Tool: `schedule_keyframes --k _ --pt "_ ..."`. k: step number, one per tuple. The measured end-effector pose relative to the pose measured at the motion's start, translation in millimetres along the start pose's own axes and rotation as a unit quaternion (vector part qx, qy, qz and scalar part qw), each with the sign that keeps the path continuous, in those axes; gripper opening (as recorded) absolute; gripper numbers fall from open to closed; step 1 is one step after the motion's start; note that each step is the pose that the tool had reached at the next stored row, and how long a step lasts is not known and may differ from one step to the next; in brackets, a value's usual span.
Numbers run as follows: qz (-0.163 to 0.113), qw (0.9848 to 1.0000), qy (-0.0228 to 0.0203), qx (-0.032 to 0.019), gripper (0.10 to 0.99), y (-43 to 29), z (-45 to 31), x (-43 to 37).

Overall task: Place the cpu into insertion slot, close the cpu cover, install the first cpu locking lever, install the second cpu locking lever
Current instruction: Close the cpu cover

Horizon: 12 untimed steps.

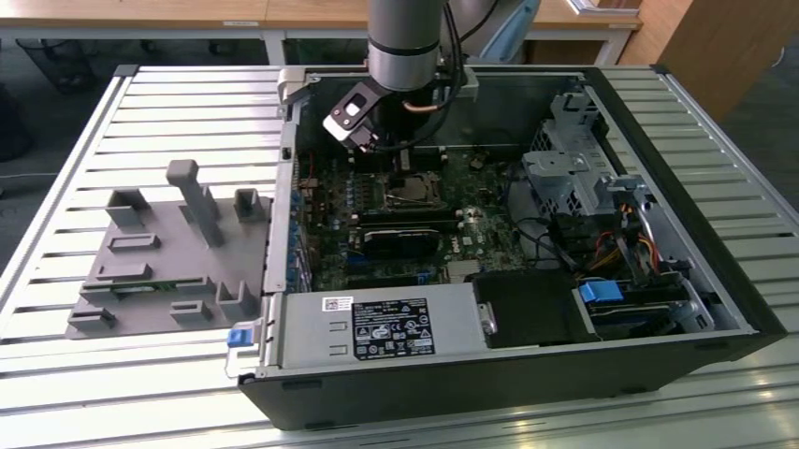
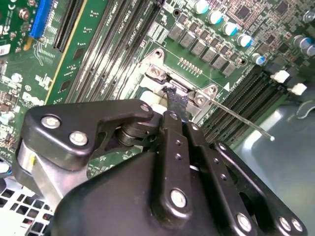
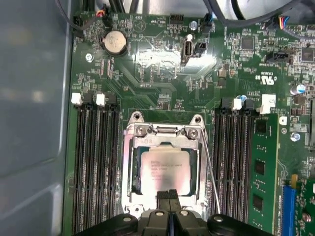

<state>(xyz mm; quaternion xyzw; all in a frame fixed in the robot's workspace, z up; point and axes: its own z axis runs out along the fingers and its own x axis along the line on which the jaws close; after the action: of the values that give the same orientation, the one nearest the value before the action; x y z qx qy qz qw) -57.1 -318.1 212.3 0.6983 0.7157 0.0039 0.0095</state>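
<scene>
The cpu (image 3: 165, 169), a dull silver square chip, lies in the insertion slot (image 1: 410, 192) on the green board. The cpu cover (image 3: 130, 172), a silver frame, lies down around it, and the chip shows through its cut-out. One thin wire locking lever (image 3: 209, 167) runs slantwise along one side of the socket; in the second wrist view this lever (image 2: 241, 120) sticks out away from the socket's corner. My gripper (image 3: 169, 195) is shut with nothing between its fingers. Its black fingertips (image 2: 176, 101) sit at the cover's edge opposite the hinge.
Long black memory slots (image 3: 96, 167) flank the socket on both sides. The open black computer case (image 1: 699, 271) has a drive cage and cables on the exterior view's right. A grey fixture block (image 1: 175, 253) stands on the slatted table on the exterior view's left.
</scene>
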Motion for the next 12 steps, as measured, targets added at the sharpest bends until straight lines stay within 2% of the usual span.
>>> schedule_keyframes --k 7,12 --pt "0.000 1.0000 -0.0001 0.0001 0.106 9.8 0.1 -0.3" --pt "0.000 1.0000 0.0000 0.0002 0.106 12.8 0.2 -0.3"
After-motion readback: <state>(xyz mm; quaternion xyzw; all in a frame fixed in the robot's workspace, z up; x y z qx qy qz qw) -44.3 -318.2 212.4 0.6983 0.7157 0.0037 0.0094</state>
